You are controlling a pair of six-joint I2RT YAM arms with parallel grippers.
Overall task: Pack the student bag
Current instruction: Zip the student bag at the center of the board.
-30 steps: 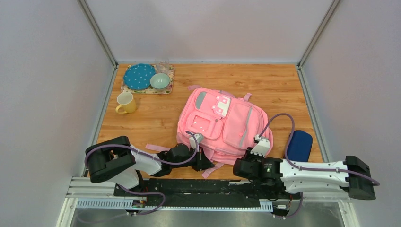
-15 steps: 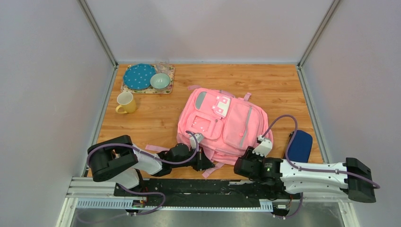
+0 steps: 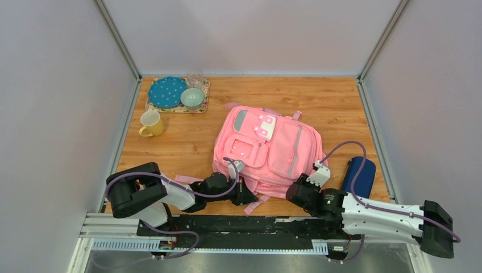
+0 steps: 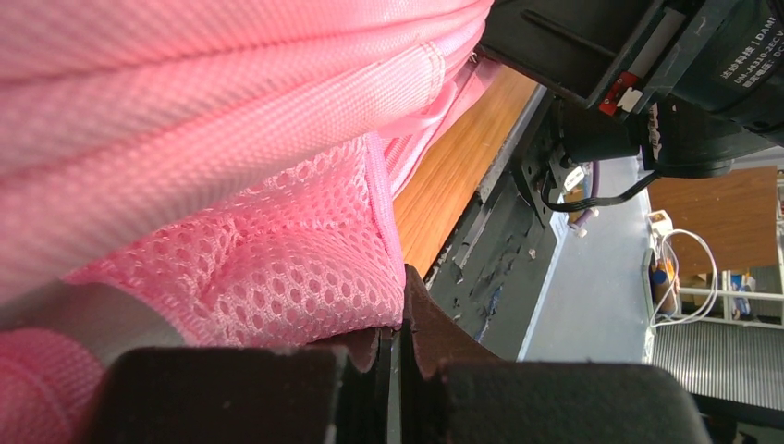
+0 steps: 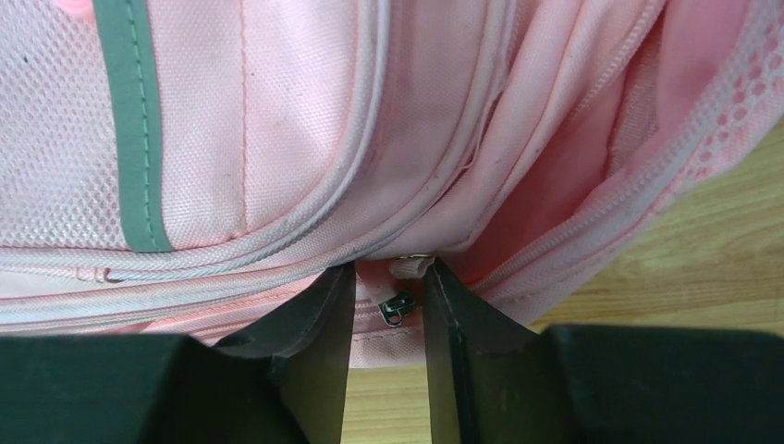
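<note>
- left gripper [image 4: 396, 365]: fingers pinched together against the mesh near edge of the big pink fabric backpack [image 3: 267, 151]
- right gripper [image 5: 388, 314]: jaws apart, small metal zip pull [image 5: 398, 307] between them
- backpack lies mid-table, dark blue oval case [image 3: 359, 176] just right
- yellow mug [image 3: 150, 123] far left

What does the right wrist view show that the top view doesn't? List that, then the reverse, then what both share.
Only the right wrist view: a small metal zip pull between the right hand's parted fingers, and an unzipped gap showing the lining.
Only the top view: the yellow mug, the tray with a blue plate and a bowl, and the dark blue case.
Both: the pink backpack and the wooden table.
</note>
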